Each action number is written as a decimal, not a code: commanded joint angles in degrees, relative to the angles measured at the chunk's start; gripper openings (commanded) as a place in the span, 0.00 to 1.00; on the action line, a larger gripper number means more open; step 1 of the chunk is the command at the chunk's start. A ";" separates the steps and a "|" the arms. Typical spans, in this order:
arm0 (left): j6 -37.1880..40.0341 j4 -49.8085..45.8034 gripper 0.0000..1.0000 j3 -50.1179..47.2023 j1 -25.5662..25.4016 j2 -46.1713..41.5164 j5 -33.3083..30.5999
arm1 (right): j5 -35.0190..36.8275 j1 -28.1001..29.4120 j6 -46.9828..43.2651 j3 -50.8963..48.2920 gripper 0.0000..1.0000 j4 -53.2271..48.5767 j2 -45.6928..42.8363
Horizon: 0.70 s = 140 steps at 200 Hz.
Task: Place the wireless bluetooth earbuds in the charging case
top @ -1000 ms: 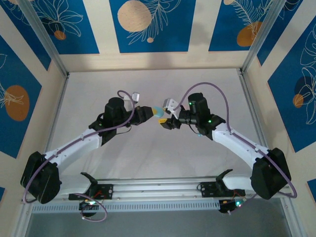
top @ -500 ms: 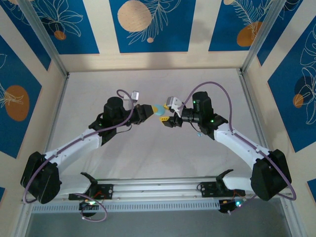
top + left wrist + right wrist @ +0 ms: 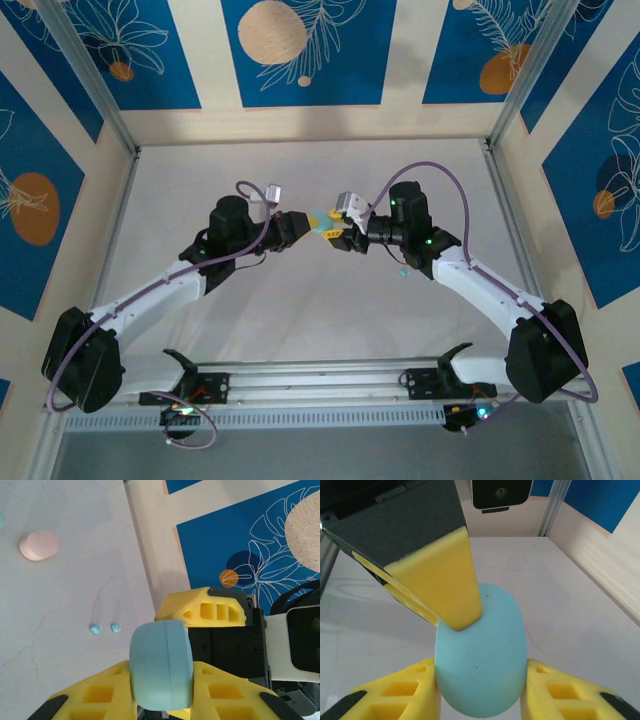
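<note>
Earbuds (image 3: 95,628), two tiny light blue beads, lie side by side on the white table (image 3: 60,595), apart from both arms. A pink case (image 3: 39,545) rests on the table beyond them.

In the overhead view the two arms meet over the middle of the table, with a blue case (image 3: 320,222) held up between them. The left gripper (image 3: 162,692) is clamped on this pebble-shaped case, its yellow fingers (image 3: 92,697) pressed to either side of it. In the right wrist view one of those fingers (image 3: 442,580) comes down across the top of the case.

The right gripper (image 3: 481,697) has the same case between its own yellow fingers (image 3: 395,692). Both pads seem to touch its sides, so it looks closed on the case, though the close angle makes firm pressure hard to judge. The case looks shut, with no earbud in it that I can see.
</note>
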 commanded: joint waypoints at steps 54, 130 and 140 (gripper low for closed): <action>14.11 0.55 0.69 2.48 -0.11 -3.93 1.25 | -14.79 -2.84 4.48 5.16 0.34 -6.63 0.98; 55.86 -1.87 0.77 -2.43 -0.18 -13.59 7.14 | -31.66 -4.66 5.86 13.21 0.34 -17.87 1.52; 56.53 -1.09 0.76 -2.03 -0.22 -12.79 9.16 | -31.89 -4.68 6.16 13.70 0.34 -17.71 1.52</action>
